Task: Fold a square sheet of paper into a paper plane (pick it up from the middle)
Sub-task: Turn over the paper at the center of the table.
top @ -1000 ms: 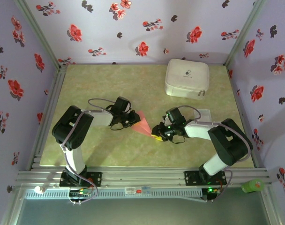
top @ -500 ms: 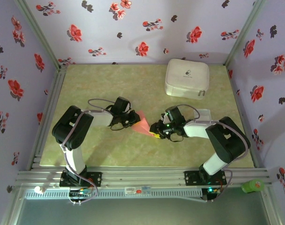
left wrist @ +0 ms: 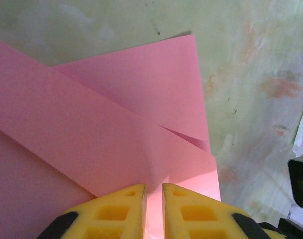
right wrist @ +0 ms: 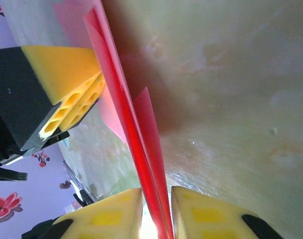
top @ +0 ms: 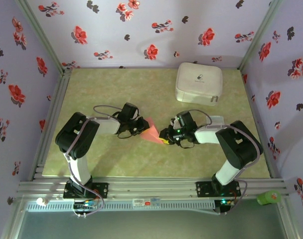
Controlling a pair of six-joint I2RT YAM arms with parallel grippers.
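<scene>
paper (top: 152,131): plain salmon-pink, deeper red edge-on in right wrist view
left gripper pads (left wrist: 116,211): yellow
right gripper pads (right wrist: 206,216): yellow
arms (top: 79,137): black, white links
case (top: 199,82): white, small dark mark on top
table (top: 116,89): mottled green-beige
walls (top: 156,30): lilac, red and dark flower print
frame rail (top: 156,188): silver

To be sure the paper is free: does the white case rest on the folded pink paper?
No, the white case stands far back on the table, clearly apart from the pink paper.
</scene>
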